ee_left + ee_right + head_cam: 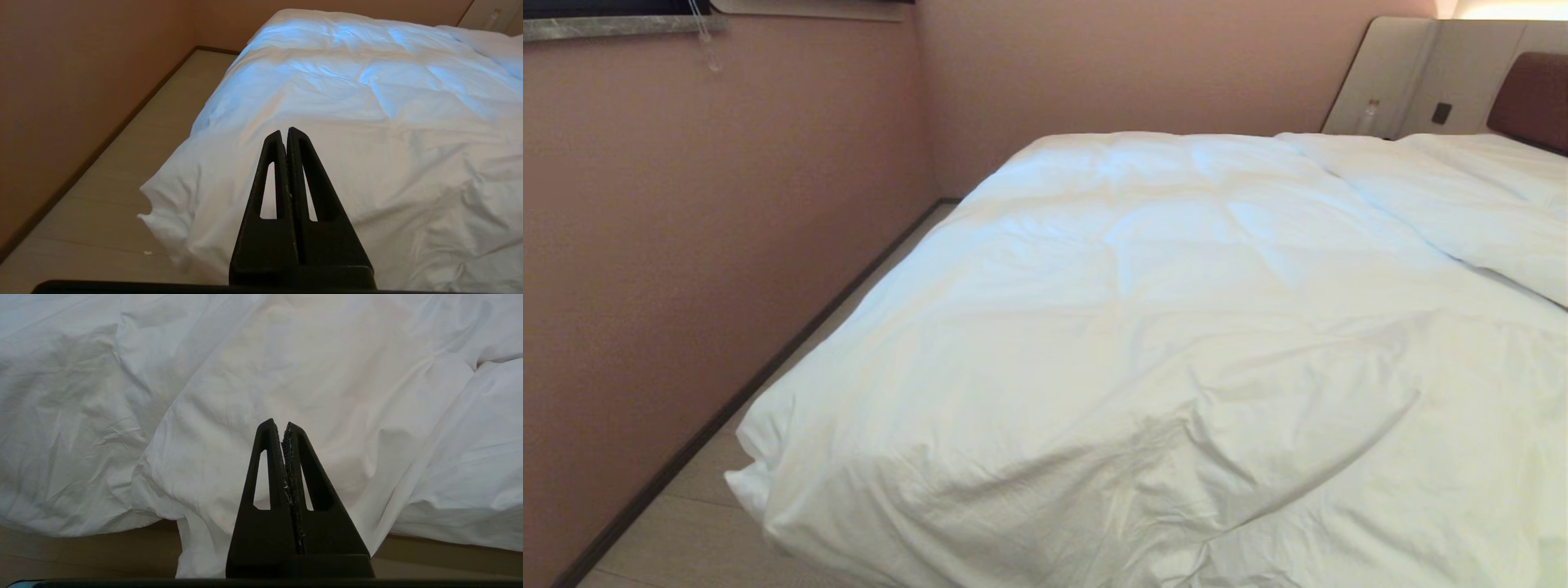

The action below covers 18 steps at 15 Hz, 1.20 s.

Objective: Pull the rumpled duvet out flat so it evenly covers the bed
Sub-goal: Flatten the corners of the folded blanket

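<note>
here, a wide bed stands with one side near a pink wall, its brown headboard at the far right of the head view. the duvet, thick, white and faintly quilted, covers nearly all of the mattress that shows. it lies fairly smooth toward the headboard, but grows creased and bunched toward the foot of the bed, where a puffy corner hangs over the edge above the pale floor, on the side next to the wall. white bedding lies by the headboard.

neither arm shows in the head view. in its own wrist view the left end effector is clenched shut and holds nothing; it hovers over the duvet, apart from the cloth, and points across the bed toward the far wall. the overhanging corner lies below it and to the wall side, near at hand. the right end effector is also clenched and empty, and faces a rumpled fold of duvet that drapes over the bed edge to the floor.

judging from this, the left arm is the nearer to the loose corner, so a tidying pull there would fall to it; it would first have to open and drop to the cloth.
</note>
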Available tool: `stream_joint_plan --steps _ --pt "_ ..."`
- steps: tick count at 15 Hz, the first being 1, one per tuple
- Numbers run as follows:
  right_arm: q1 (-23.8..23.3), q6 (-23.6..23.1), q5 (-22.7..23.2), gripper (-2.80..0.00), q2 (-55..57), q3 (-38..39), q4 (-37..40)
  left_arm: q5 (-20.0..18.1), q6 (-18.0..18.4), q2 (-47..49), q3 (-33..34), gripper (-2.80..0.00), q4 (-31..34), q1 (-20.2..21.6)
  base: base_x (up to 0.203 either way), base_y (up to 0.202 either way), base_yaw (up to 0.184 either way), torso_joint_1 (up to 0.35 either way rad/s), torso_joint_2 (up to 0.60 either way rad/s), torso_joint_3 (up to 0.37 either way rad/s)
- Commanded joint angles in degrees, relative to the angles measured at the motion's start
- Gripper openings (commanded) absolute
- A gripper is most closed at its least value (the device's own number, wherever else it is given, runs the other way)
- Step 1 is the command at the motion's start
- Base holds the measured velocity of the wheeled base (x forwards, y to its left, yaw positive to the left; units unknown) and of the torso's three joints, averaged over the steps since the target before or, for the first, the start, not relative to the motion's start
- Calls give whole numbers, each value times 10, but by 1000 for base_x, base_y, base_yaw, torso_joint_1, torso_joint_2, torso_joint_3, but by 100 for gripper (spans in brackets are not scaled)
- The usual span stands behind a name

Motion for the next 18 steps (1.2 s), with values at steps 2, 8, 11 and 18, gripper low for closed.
stream_joint_plan --steps 2,8,11,18 --pt "0 0 0 -280 0 0 0 25 26 -71 -4 -280 45 -13 0 0 0 0 0 0" --pt "0 0 0 -280 0 0 0 124 70 -70 -19 -280 80 -63 0 0 0 0 0 0" --pt "0 0 0 -280 0 0 0 157 74 -70 -11 -280 82 -65 0 0 0 0 0 0" --pt "0 0 0 -280 0 0 0 169 126 -66 44 -280 92 -139 0 0 0 0 0 0"
